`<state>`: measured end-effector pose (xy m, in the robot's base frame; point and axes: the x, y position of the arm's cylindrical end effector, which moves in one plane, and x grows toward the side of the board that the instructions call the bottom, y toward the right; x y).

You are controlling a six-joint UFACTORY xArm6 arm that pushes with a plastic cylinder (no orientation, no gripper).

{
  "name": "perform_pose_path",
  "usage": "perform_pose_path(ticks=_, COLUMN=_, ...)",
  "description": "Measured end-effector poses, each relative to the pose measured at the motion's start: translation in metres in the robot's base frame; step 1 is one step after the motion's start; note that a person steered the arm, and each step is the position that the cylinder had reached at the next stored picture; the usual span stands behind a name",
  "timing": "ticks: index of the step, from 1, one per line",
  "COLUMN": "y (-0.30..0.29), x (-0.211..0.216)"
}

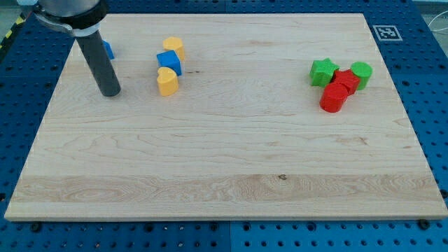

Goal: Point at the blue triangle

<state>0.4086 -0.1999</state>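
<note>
1. Target: blue triangle, near the board's upper-left corner, mostly hidden behind the rod; only a small blue edge shows at the rod's right side, so its shape cannot be confirmed from this view.
2. Tool: my tip, resting on the wooden board, at about 6 o'clock from the visible blue edge, near it; contact cannot be judged.
3. Jaws: none fitted; the arm ends in a plain rod, so there is no open or closed state to record.
4. Step in hand, judged: closing in to point. A short slide toward 12 o'clock should suffice; stopping just beside the block, not driving into it, keeps it from being pushed toward the board's edge.
5. Neighbours: blue cube between two yellow blocks and, at about 3 o'clock from my tip, apart from it; best left undisturbed.
6. Far cluster: green star, green cylinder, red blocks and, well apart at the view's right.
7. Pose: rod points straight down.
</note>
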Motion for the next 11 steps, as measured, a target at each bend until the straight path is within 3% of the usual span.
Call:
perform_pose_path(ticks=4, y=-0.029, x=0.017)
perform_pose_path(ticks=8, y=-0.076, x=-0.030)
perform_pose_path(ticks=11, y=-0.076, x=-0.088)
